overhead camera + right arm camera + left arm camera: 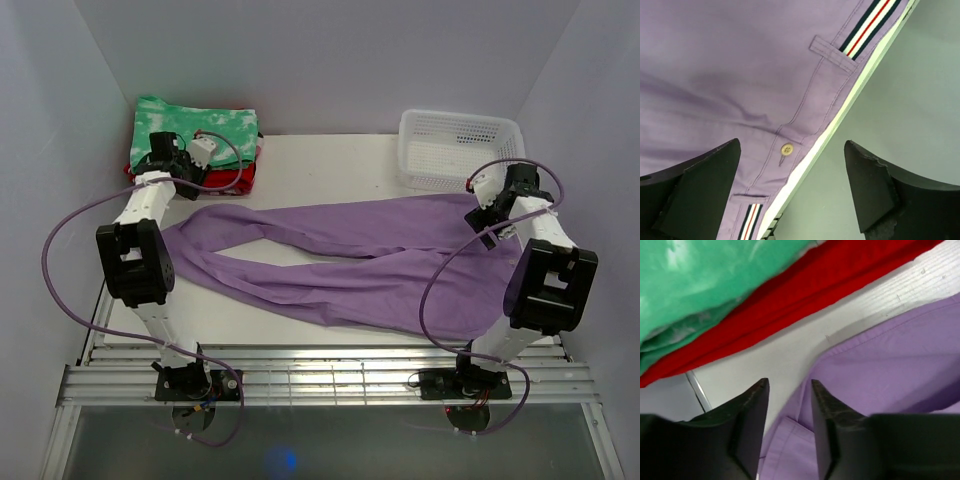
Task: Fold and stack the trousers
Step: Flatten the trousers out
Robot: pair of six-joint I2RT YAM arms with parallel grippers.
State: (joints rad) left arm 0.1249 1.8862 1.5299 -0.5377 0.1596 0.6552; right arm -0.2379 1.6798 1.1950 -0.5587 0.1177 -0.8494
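The lavender trousers lie spread across the table, waist at the right, two legs running left, parting in the middle and meeting again at their ends. My left gripper is open and empty above the far leg's hem, close to the folded stack; purple cloth shows below between the fingers. My right gripper is wide open above the waistband, with its button and striped trim, right at the table's right edge. Its fingers hold nothing.
A green-and-white mottled folded garment lies on a red folded garment at the back left; both show in the left wrist view. A white mesh basket stands at the back right. The table's white edge drops off beside the waistband.
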